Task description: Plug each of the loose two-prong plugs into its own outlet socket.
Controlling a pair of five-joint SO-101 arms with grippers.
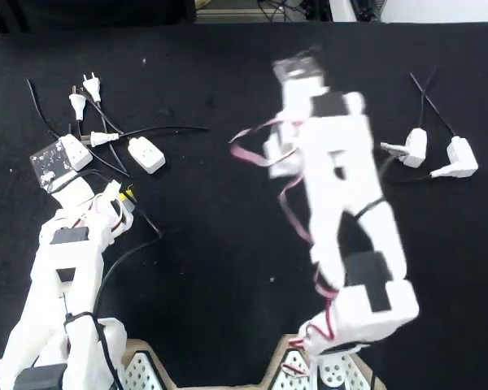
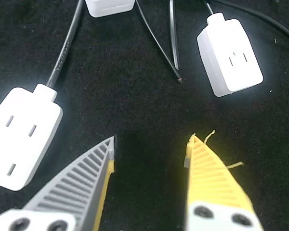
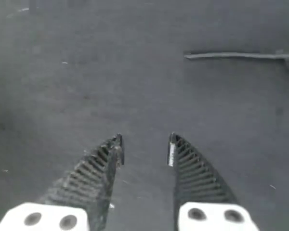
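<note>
Two white outlet sockets (image 1: 146, 154) (image 1: 69, 152) lie at the left of the black table, among black cables. In the left wrist view, one socket (image 2: 21, 137) lies beside the grey finger and another (image 2: 229, 55) farther off on the yellow finger's side. Two loose two-prong plugs (image 1: 91, 81) (image 1: 77, 101) lie behind the sockets. Two more white plugs (image 1: 413, 146) (image 1: 461, 157) lie at the far right. My left gripper (image 2: 149, 149) is open just short of the sockets (image 1: 118, 195), holding nothing. My right gripper (image 3: 144, 144) is open and empty above bare table, raised mid-table (image 1: 297, 69).
A third white plug body (image 2: 110, 6) lies between the two sockets, its cable (image 1: 163, 130) running right. Thin black cables (image 2: 156, 41) cross the cloth ahead of the left gripper. A cable (image 3: 241, 56) lies beyond the right gripper. The raised right arm (image 1: 342, 203) spans the table's middle.
</note>
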